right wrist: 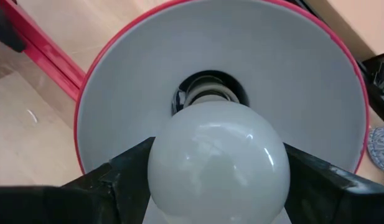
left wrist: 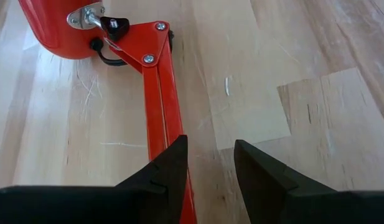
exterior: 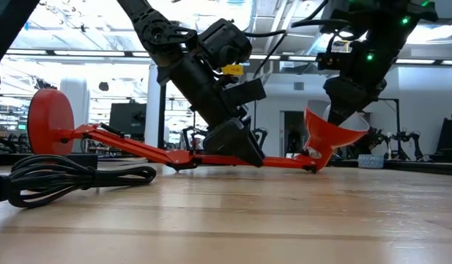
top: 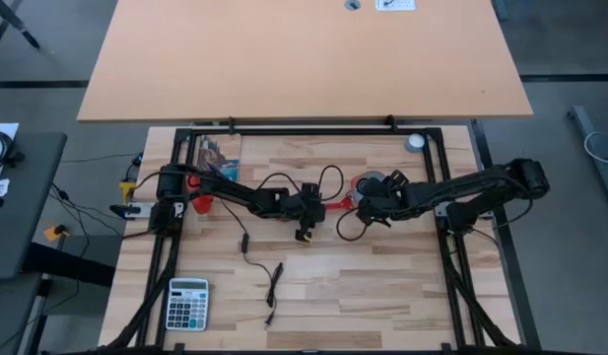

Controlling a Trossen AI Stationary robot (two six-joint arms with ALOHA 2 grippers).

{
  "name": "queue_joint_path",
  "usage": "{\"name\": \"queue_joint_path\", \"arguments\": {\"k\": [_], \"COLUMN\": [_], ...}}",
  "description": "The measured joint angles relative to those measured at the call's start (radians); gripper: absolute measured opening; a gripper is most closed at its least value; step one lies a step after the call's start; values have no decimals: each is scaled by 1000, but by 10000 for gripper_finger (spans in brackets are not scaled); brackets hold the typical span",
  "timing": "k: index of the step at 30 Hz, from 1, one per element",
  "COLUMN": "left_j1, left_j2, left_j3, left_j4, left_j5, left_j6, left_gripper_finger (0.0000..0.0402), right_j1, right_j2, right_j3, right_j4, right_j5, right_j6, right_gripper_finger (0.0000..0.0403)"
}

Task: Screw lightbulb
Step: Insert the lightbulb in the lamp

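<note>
A red lamp lies on its side on the wooden table, with its round base [exterior: 50,117] at the left and its shade [exterior: 332,136] at the right. The shade's white inside [right wrist: 117,93] faces my right gripper [right wrist: 220,205], which is shut on the white lightbulb [right wrist: 220,162]. The bulb's screw base [right wrist: 207,93] sits at the socket in the shade. My left gripper [left wrist: 210,168] is open, low over the lamp's thin red arm [left wrist: 163,118], a little short of the shade's joint bracket [left wrist: 145,43]. My left gripper has one finger [left wrist: 167,174] lying on top of the lamp's arm [left wrist: 170,140], coming down at a slant from the table's left. The other finger stands over bare wood beside the arm. The arm slopes up off the table toward the lamp's base. My right gripper pinches the bulb's round glass [right wrist: 179,180] between its two fingers, one on either side. The fingers point along the bulb into the shade's mouth. The bulb is clear of the table, with its screw base [right wrist: 207,93] at the socket.
A coiled black cord [exterior: 72,180] lies near the lamp's base, and more cord [top: 269,286] trails toward the near edge. A calculator [top: 187,303] sits at the near left. A small grey disc [top: 415,142] lies at the far right, and a printed card [top: 217,156] at the far left.
</note>
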Motion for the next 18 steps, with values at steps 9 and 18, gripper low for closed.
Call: {"name": "queue_joint_path", "arguments": {"k": [9,18], "left_j1": [-5,-8], "left_j2": [-2,16], "left_j3": [-1,0], "left_j4": [31,44], "left_j5": [-56,-102], "left_j6": [8,24], "left_gripper_finger": [122,155], "right_j1": [2,2], "right_j2": [0,1], "right_j3": [0,0], "right_j4": [3,4], "right_j5": [-3,-4], "right_j6": [26,27], "right_gripper_finger": [297,297]}}
